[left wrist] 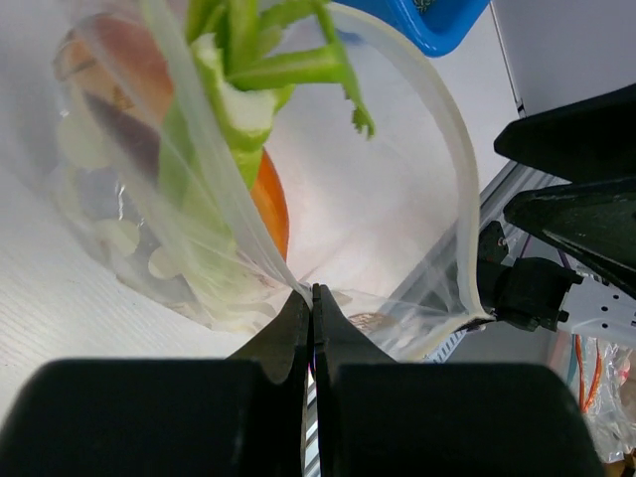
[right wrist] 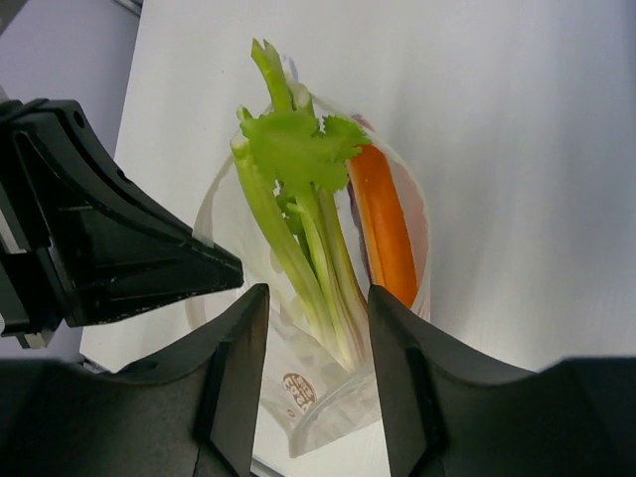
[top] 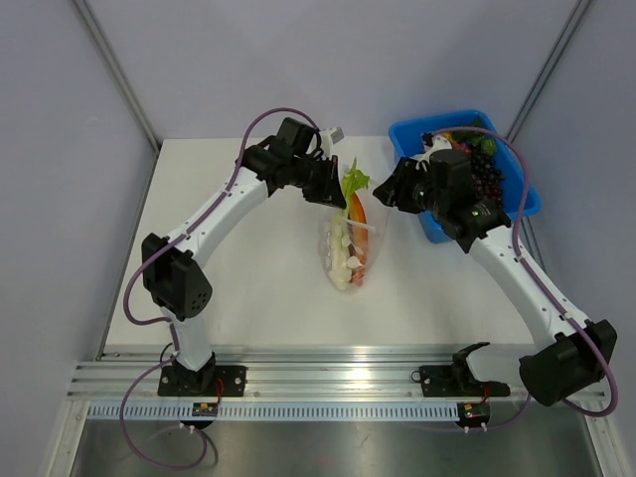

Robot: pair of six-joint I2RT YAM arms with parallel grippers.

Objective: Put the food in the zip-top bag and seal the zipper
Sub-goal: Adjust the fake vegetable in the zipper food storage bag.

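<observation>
So the zip-top bag (top: 343,278) is hanging from the left gripper over the white table (top: 258,278), with its mouth pointing away from the arm bases. Both pieces of food are inside. The celery (right wrist: 298,199) lies along the bag's length with its green leaves poking out past the mouth. The orange piece (right wrist: 386,234) sits right beside it, on the side of the bag nearer the right arm (the left wrist view shows a dark red patch deeper in the bag too).

The left gripper (left wrist: 311,303) is at the left side of the bag's mouth, with its jaws pressed tight together on a thin fold of the plastic edge. From that pinch the zipper (left wrist: 449,139) curves up and around as a pale strip, so the mouth gapes wide and isn't sealed.

The right gripper (right wrist: 310,333) is at the mouth on the bag's right side. Its fingers are spread apart and there's nothing between them. Through the gap its camera sees the celery stalks and the bag's rim, but whether either finger touches the plastic isn't clear.

Off to the right of the bag is a blue bin (top: 437,119) with dark grapes (top: 487,174) in it.
</observation>
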